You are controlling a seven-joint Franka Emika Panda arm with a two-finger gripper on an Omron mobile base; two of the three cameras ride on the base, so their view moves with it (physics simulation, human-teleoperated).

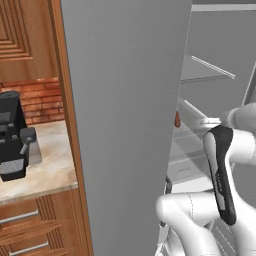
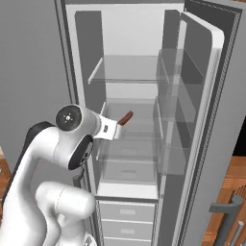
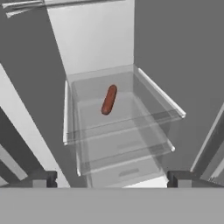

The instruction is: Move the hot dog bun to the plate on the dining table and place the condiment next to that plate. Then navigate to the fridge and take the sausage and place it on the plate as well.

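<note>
Reddish-brown sausage (image 3: pixel 109 99) lies on a clear glass shelf (image 3: pixel 127 118) inside the open grey fridge (image 2: pixel 144 57). Facing it, the claw (image 3: pixel 111 178) is spread wide, holding nothing.

Left base view looks past the fridge (image 1: pixel 125 125) door's edge; right base view faces its open shelves; hand view peers closely down. All share the sausage (image 3: pixel 108 99).

Flat even rendered light, soft faint shadows, no glare, slightly soft, perhaps low-resolution edges

White rounded arm (image 2: pixel 53 144), dark joints
</note>
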